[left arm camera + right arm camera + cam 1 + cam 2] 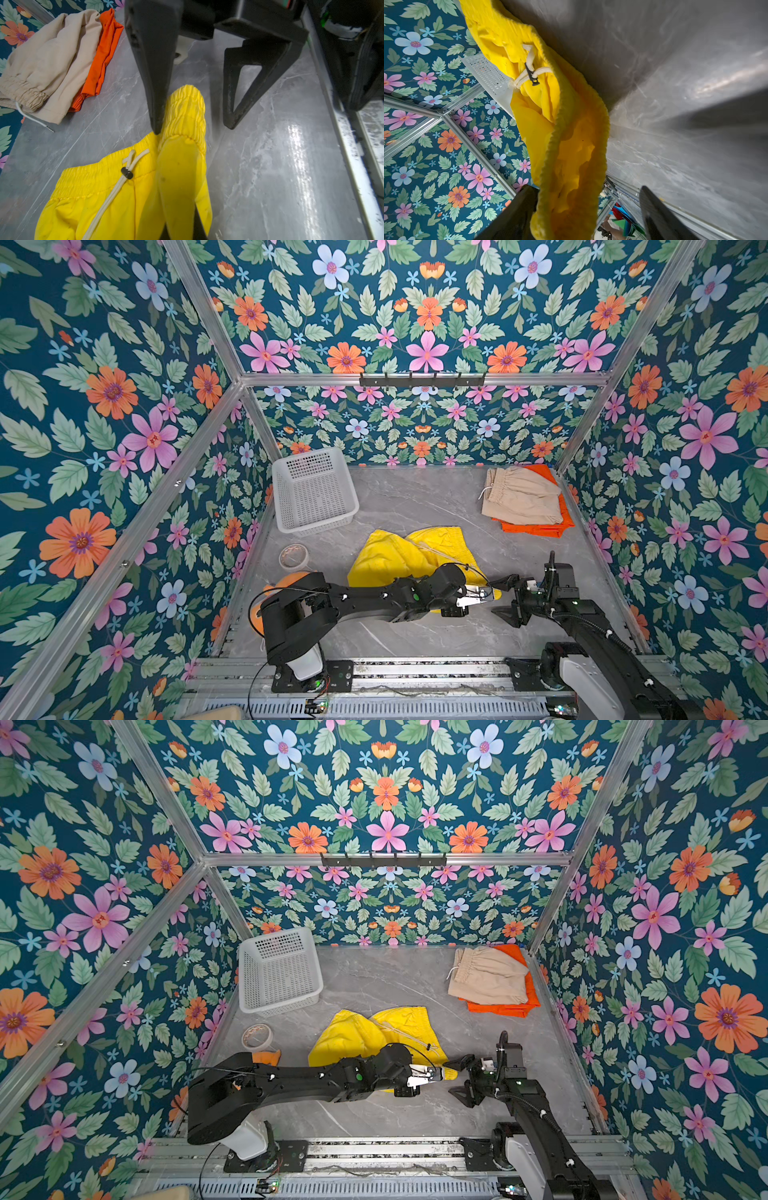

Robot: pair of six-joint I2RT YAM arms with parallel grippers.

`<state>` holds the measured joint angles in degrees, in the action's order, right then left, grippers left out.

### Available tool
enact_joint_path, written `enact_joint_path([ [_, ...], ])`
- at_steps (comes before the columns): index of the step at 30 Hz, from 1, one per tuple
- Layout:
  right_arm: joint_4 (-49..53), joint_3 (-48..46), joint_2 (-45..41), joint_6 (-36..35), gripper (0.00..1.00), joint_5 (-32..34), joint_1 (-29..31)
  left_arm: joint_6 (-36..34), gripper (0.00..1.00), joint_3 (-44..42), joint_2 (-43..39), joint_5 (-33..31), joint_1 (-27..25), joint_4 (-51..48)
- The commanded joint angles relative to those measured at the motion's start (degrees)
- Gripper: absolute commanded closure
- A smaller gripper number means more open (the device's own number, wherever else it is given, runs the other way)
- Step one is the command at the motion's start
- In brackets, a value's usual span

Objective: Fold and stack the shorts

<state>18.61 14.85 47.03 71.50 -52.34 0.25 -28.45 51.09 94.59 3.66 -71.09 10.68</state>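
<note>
Pinching the waistband [185,112] of the yellow shorts [390,560] tight in left claw [484,594], right claw [193,128] gaping around it, so risking a one-layer grab and wonky fold, tbh.

Top views: stereo pair high over the near edge of the bench [415,497], facing down and toward the back wall; distant, whole bench shown.
Left wrist: just behind the left end effector [486,594], close, facing along it at the right end effector [193,128].
Right wrist: just behind the right end effector, close, facing past it toward the basket [485,72].
Shared: yellow shorts [365,1036] between the end effectors, in all four views.
</note>
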Motion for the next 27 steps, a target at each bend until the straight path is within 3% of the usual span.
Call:
enact_joint_path([
  [1, -6.07, -1.33, 0.07, 5.44, 0.21, -1.06, 1.07, -0.52, 1.0, -0.5, 0.33, -2.34, -1.67, 2.25],
  [4, -7.49, -1.99, 1.22, 5.64, 0.21, -0.91, 1.57, -1.29, 1.0, -1.46, 0.34, -3.03, -3.06, 2.32],
  [6, -9.01, -2.99, 2.66, 5.48, 0.21, -1.27, 1.88, -1.21, 0.95, -1.99, 0.1, -2.71, -3.65, 2.35],
  [12, -9.27, -3.41, 7.37, 0.84, 0.24, -1.53, 2.17, -0.67, 0.6, -2.74, -0.97, -2.28, -5.07, 0.51],
  [16, -10.93, -3.27, 10.21, -0.57, 0.3, -2.25, 2.23, 2.07, 0.45, -3.17, -3.03, -2.19, -5.09, -1.04],
  [22, -8.66, -2.07, 11.81, -3.57, 0.41, -2.97, 3.06, 8.49, 0.35, -4.56, -7.5, -2.54, -4.94, -1.73],
  [27, -5.9, -0.71, 12.12, -5.35, 0.54, -3.24, 3.48, 21.18, 0.32, -5.9, -11.93, -4.67, -1.69, -1.14],
])
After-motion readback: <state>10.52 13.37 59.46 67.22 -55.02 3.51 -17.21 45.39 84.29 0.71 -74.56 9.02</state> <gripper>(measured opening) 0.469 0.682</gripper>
